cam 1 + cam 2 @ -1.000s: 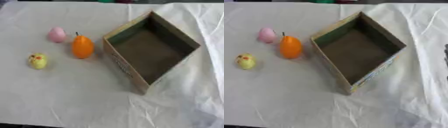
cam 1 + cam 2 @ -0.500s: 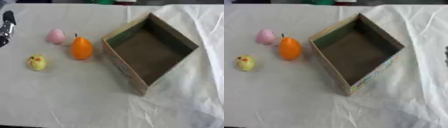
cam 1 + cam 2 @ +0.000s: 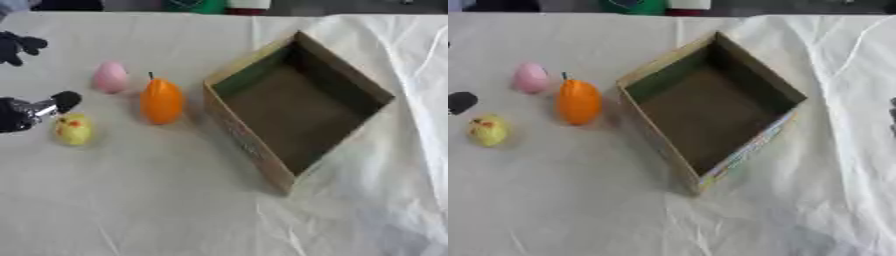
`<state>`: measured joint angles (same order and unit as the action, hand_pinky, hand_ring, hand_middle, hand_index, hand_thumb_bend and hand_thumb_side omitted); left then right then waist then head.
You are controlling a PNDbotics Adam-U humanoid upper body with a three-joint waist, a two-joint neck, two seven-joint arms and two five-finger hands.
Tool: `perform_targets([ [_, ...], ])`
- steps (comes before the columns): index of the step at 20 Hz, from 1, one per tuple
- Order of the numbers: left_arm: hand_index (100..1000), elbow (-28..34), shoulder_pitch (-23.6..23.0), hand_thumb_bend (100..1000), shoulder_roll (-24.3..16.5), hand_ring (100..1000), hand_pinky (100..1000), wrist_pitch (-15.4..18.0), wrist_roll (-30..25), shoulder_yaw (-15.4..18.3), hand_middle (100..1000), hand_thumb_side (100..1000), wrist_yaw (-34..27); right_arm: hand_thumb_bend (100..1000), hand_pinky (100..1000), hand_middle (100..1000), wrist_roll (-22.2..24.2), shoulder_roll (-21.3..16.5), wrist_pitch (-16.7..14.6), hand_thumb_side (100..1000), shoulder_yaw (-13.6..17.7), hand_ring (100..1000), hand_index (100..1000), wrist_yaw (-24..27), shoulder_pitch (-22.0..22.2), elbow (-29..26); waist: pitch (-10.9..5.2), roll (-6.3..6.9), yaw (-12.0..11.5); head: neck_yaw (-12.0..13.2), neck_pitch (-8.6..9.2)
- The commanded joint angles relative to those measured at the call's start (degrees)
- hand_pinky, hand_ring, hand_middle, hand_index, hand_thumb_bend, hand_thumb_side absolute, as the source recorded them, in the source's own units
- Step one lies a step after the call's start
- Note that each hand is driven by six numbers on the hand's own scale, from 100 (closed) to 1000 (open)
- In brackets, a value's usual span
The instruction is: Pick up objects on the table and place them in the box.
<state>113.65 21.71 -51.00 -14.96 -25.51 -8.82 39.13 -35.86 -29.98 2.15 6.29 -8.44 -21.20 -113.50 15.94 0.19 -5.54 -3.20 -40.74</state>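
Observation:
Three small things lie left of the box on the white cloth: a pink egg shape (image 3: 110,77), an orange fruit with a dark stem (image 3: 162,101), and a yellow rounded toy (image 3: 73,129). The open cardboard box (image 3: 246,138) stands askew at centre right and holds nothing. My left hand (image 3: 21,114) comes in at the left edge, open, its thumb tip (image 3: 66,99) just above the yellow toy and its fingers (image 3: 17,46) spread further up. It holds nothing. A dark sliver of my right hand (image 3: 892,111) shows at the right edge.
The white cloth (image 3: 175,200) covers the table and is creased at the right. Green and red containers (image 3: 214,5) stand beyond the far edge. Bare cloth stretches in front of the box and the toys.
My left hand has come further in from the left edge and down, from beside the pink egg shape to just above the yellow toy. The three things and the box have not moved.

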Motion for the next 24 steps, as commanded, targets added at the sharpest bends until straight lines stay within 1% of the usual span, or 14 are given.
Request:
perform_targets([
  [1,966,0.9,0.7,901,-2.6,765,611,-0.2,-4.6,0.4,805,1000,-0.1,100,721,462,0.3,-1.6,0.0,386,0.1,575,644,0.3,-0.7,-1.1,-1.09,0.01,0.0,0.2,0.61],
  [4,974,0.9,0.7,946,-3.0,773,620,-0.7,-8.7,0.3,811,1000,-0.6,100,721,462,0.4,-1.6,0.0,385,0.1,576,645,0.3,-0.7,-1.1,-1.05,-0.12,0.1,0.3,0.73],
  [7,984,0.9,0.6,930,-3.1,783,630,-1.4,-12.5,0.3,821,1000,-0.4,100,721,462,0.5,-1.6,0.0,384,0.0,576,645,0.3,-0.7,-1.1,-0.99,-0.24,0.1,0.3,0.83],
  [10,989,0.9,0.5,849,-3.2,788,630,-2.3,-15.5,0.0,824,942,0.1,100,721,462,0.6,-1.5,0.0,382,0.0,576,645,0.4,-0.7,-1.1,-0.95,-0.33,0.1,0.3,0.98],
  [11,989,0.9,0.6,790,-3.2,787,628,-2.7,-16.2,0.0,822,915,0.3,100,721,462,0.7,-1.5,-0.1,383,0.0,576,645,0.4,-0.7,-1.1,-0.95,-0.35,0.1,0.4,1.00],
  [13,989,0.9,0.7,708,-3.1,785,621,-3.6,-16.9,-0.1,819,880,0.9,100,722,461,0.8,-1.5,-0.1,382,0.0,573,645,0.4,-0.7,-1.1,-0.93,-0.39,0.1,0.4,1.07],
  [17,983,0.9,0.6,649,-2.9,783,616,-5.6,-17.2,-0.9,815,823,1.4,100,722,461,1.0,-1.5,0.0,381,0.0,572,645,0.4,-0.6,-1.1,-0.87,-0.46,0.0,0.4,1.16],
  [18,981,0.9,0.6,614,-2.8,780,613,-6.1,-17.2,-1.2,812,801,1.6,100,722,461,1.0,-1.5,0.0,381,0.0,571,646,0.4,-0.6,-1.1,-0.85,-0.49,0.0,0.3,1.19],
  [21,979,0.4,0.6,607,-2.5,780,613,-7.6,-17.7,-2.0,813,792,2.5,100,722,461,1.1,-1.4,0.0,381,0.0,571,646,0.4,-0.7,-1.1,-0.79,-0.54,0.1,0.3,1.34],
  [24,975,-1.1,0.8,595,-2.2,782,614,-8.2,-18.2,-2.8,813,792,2.8,100,723,461,1.1,-1.4,0.0,381,0.0,570,646,0.4,-0.7,-1.1,-0.73,-0.56,0.3,0.3,1.50],
])
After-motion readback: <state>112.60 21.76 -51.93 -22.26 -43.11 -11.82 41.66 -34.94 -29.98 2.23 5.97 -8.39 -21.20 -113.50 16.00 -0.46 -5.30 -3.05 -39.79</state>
